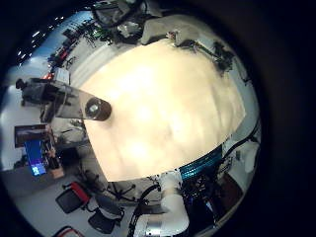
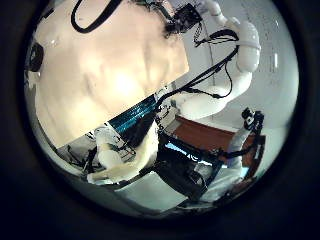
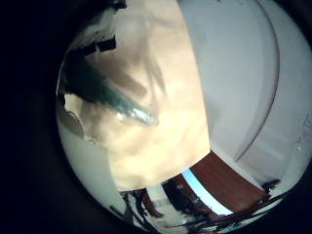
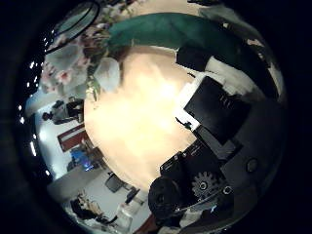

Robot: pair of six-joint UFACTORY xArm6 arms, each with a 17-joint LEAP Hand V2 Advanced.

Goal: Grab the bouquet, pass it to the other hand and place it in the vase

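The bouquet [image 4: 83, 60] fills the edge of the right thumb side palm view, its flower heads at one end and its long wrapped stem [image 4: 166, 34] running past my right hand's fingers [image 4: 200, 68], which curl against it. In the right little finger side palm view the stem [image 3: 107, 93] hangs close over the table and casts a shadow. The vase [image 1: 87, 105], clear with a round mouth, stands near the table's edge in the left little finger side palm view. My left hand's fingers [image 2: 108, 165] are relaxed and hold nothing. My right hand [image 2: 180, 20] shows far across the table.
The pale table top [image 1: 168, 109] lies under both hands; its bare part also shows in the right thumb side palm view [image 4: 146, 117]. Chairs and room clutter [image 1: 84, 202] stand beyond the table's edge. The right arm [image 2: 235, 50] reaches in over the far side.
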